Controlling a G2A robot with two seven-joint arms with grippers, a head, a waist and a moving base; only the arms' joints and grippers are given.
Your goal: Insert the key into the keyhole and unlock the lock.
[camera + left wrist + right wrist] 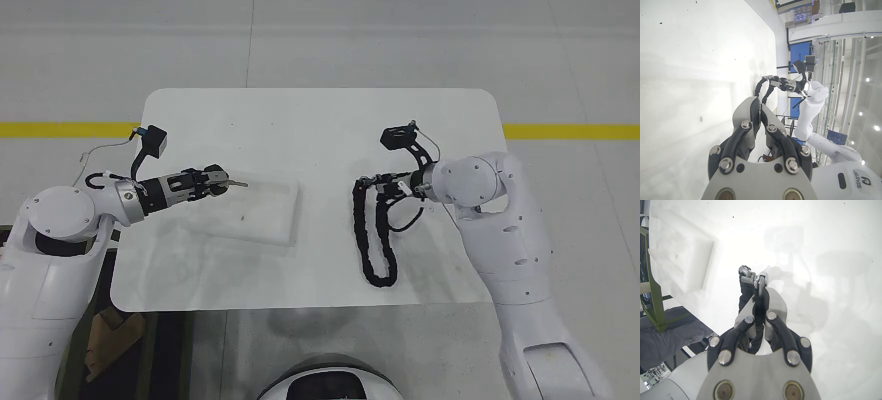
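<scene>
White table [330,120] spreads under both of your arms. On its left half lies a flat white slab [262,212], pale enough that it nearly blends into the tabletop.

On the right half you have the chain lock [378,250]. Its black sleeved chain lies in a long loop on the table and rises at one end to your right gripper [372,186]. That gripper's jaws are closed on the sleeve just behind the metal end [746,276], which sticks out past the fingertips.

Your left gripper [220,181] sits over the slab's left edge, jaws pinched tight on the key [238,184]. You can see its thin metal edge clamped between the pads [755,111]. The key's blade points across the table toward the chain lock and is well apart from it.
</scene>
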